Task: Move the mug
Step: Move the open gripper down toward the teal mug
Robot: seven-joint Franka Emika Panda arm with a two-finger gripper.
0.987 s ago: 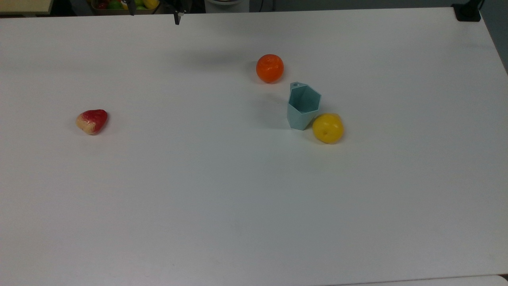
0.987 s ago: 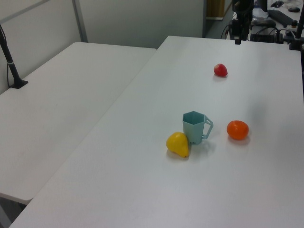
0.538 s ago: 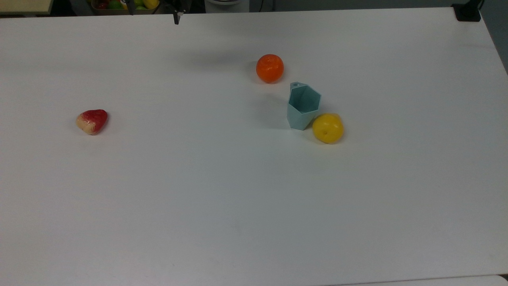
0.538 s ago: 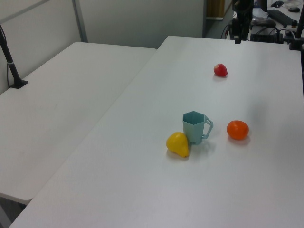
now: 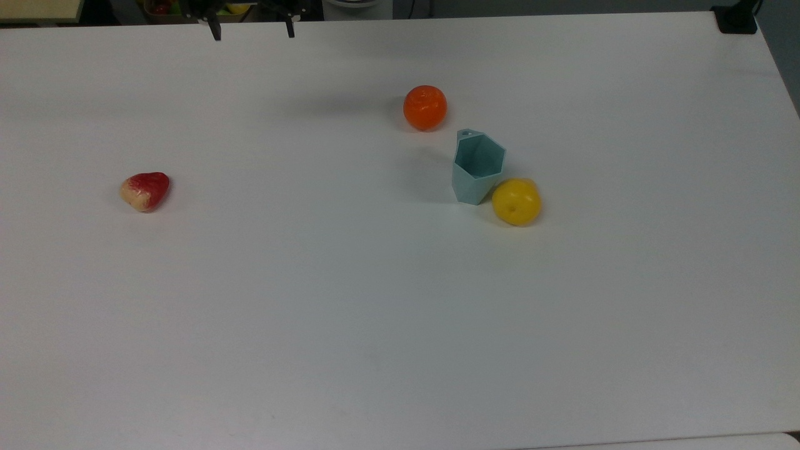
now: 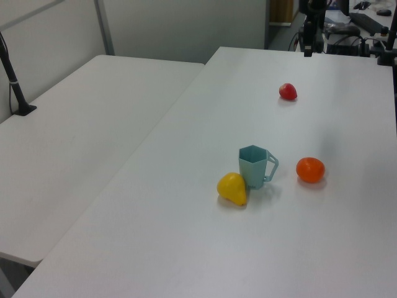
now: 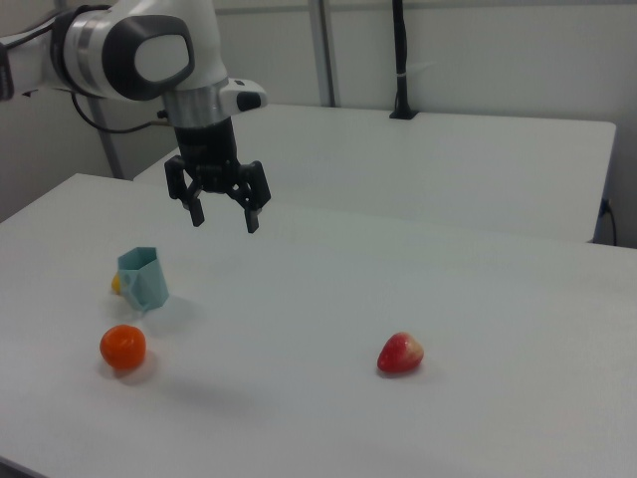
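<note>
3 fruits share the white table (image 5: 375,325) with the mug (image 5: 477,166), and we judge that the main hazard: the yellow fruit (image 5: 516,201) sits touching or just beside the mug's base, and the orange (image 5: 425,107) lies near its rim tab, so a careless descent or sideways carry could knock either rolling. We also expect the faceted, tapering walls could slip between the fingers if gripped off-centre. Gripper (image 7: 221,211) hangs above the table with its fingers spread apart, holding nothing. Mug stands upright, well apart from the gripper, lower and toward the right view's left; the red fruit (image 7: 400,353) lies far off on the right view's right.
</note>
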